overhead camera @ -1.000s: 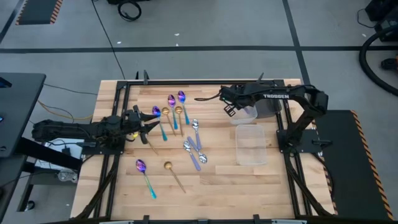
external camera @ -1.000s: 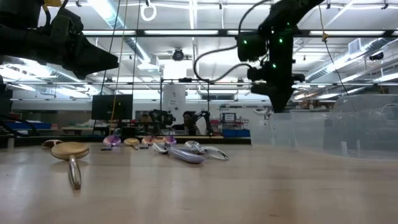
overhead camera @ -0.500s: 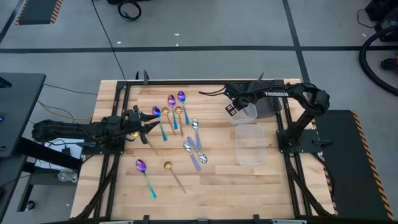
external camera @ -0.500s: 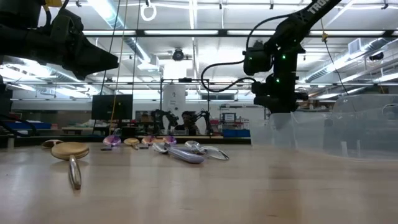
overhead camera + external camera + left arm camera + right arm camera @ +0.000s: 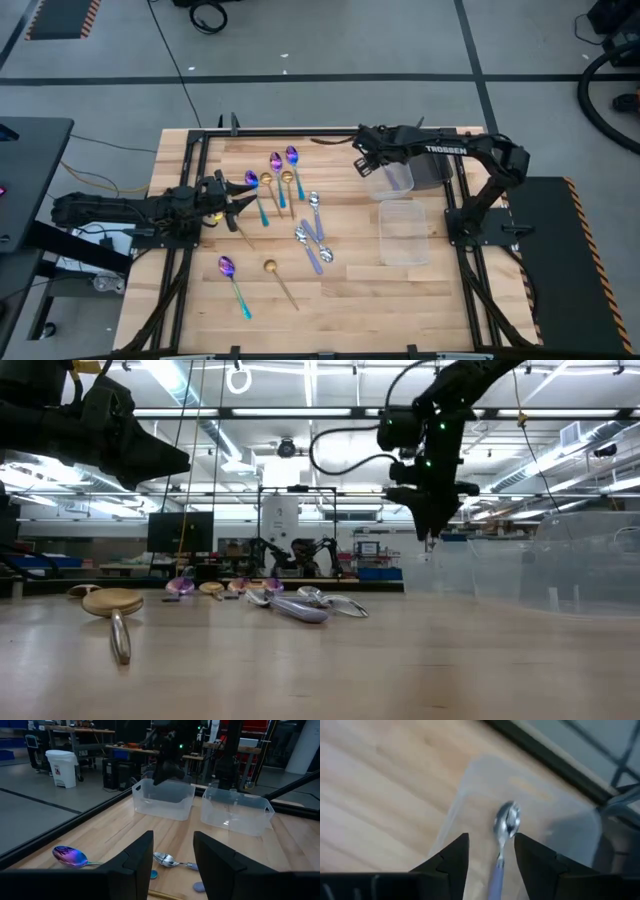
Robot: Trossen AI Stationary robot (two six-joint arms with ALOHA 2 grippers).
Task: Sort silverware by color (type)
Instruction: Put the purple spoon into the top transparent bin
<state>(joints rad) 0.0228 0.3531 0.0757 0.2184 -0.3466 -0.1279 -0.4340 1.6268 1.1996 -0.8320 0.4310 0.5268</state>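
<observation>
spoon in play: slim shiny silver spoon with a pale lavender handle (image 5: 504, 832), lying inside the clear plastic tub (image 5: 394, 181) at the far right of the worktop; bowl end points away from the fingers, long axis running straight out from between them.
right gripper: (image 5: 362, 162) hangs over the tub's rim toward the table middle, fingers spread, nothing pinched; the spoon sits below the gap, apart from both fingers.
remaining spoons: a loose cluster of silver, lavender-handled spoons (image 5: 314, 240) mid-worktop; gold spoons (image 5: 287, 186) and iridescent purple-blue spoons with teal handles (image 5: 277, 172) toward the far edge; one more purple-blue spoon (image 5: 233, 283) and a gold spoon (image 5: 279, 281) near the near-left corner. Handles mostly run far-to-near.
left gripper: (image 5: 236, 203) waits well above the left side of the worktop, fingers parted with nothing seen between them.
key relation: silver cluster lies between the two arms, somewhat nearer the left gripper; the right arm must travel from the tub toward the middle to reach it.
room: bare wood around the cluster on its near and right sides; a second clear tub (image 5: 404, 234) stands just on the near side of the first, looks empty.
judgement: one silver spoon appears delivered; most sorting is still to do.
</observation>
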